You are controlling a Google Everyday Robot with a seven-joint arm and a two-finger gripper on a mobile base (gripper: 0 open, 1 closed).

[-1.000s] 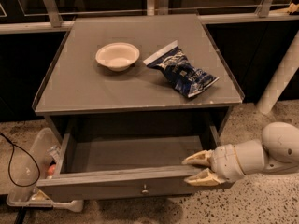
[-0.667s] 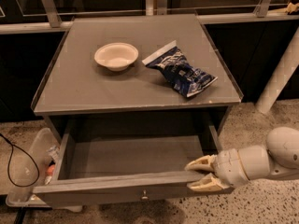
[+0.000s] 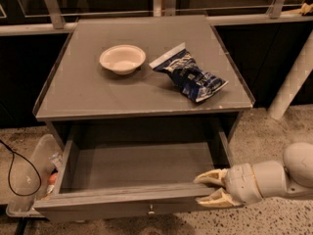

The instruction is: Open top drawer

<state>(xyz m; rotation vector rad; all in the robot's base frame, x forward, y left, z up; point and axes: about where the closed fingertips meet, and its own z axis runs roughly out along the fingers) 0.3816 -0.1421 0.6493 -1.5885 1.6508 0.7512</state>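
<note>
Drawer: the drawer [image 3: 139, 164] is pulled far out from under the bench, just left of the pincer. Its grey inside is bare and open to view.
Knob: the knob [image 3: 151, 210] sits at the middle of the front panel, left of the pincer and a little lower. Nothing touches it.
Pincer: the pincer [image 3: 212, 189] is at the right end of the drawer's front panel. One finger lies over the top edge on the inner side and the other on the outer face. The fingers are only a little apart and seem clamped on the panel itself.
Arm: the arm [image 3: 274, 176] runs off to the right of the pincer, low over the floor.
Done: by my reading the opening is nearly or fully complete, since most of the drawer's depth is exposed.
Left: at most a short further pull, then letting go of the panel and backing away. I cannot tell whether the drawer has reached its stop.
Bench: the bench [image 3: 98, 94] top lies above and behind the pincer.
Bowl: the bowl [image 3: 122, 58] stands up and to the left, far from the pincer.
Bag: the bag [image 3: 191, 76] lies almost straight above the pincer, just right of the bowl and apart from it.
</note>
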